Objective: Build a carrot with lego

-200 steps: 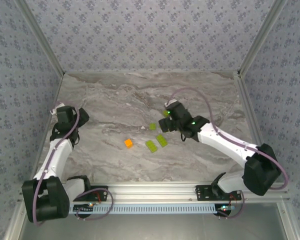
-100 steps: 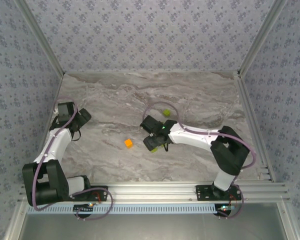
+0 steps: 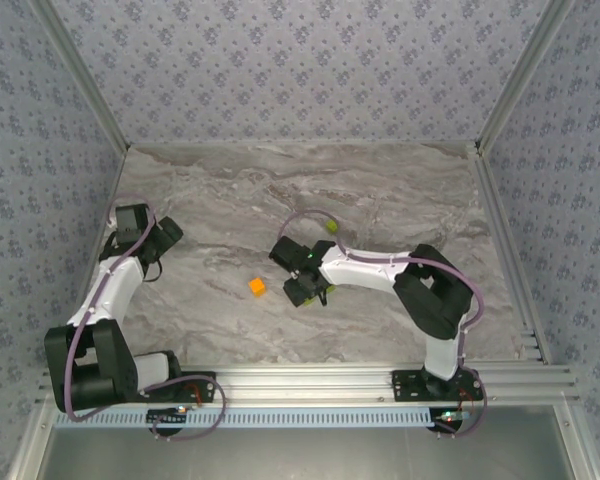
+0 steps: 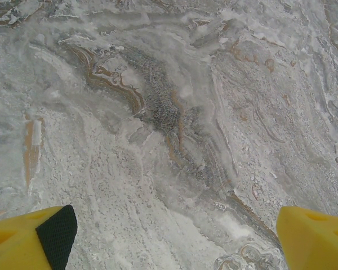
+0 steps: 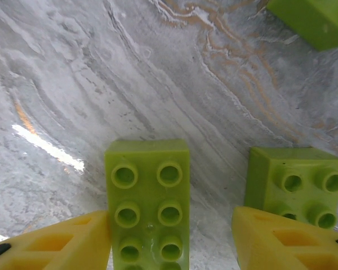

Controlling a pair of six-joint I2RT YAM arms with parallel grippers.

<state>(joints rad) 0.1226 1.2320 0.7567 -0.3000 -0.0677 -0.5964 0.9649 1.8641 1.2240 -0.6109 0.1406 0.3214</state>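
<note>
Both grippers stand open: the left gripper (image 4: 169, 239) above the surface (image 4: 158, 112), the right gripper (image 5: 174, 239) straddling a long green brick (image 5: 147, 197), where one finger (image 5: 281, 242) could snag the other long green brick (image 5: 296, 183) just beside it on closing; the orange brick (image 3: 257, 286) lies apart, unjoined.

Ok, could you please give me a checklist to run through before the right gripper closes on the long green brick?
1. right gripper open: ok.
2. long green brick between its fingers: ok, though nearer one finger.
3. neighbouring green brick clear of the other finger: cannot tell; they overlap in the right wrist view.
4. orange brick lying free, apart from both arms: ok.
5. left gripper open over bare table: ok.
</note>
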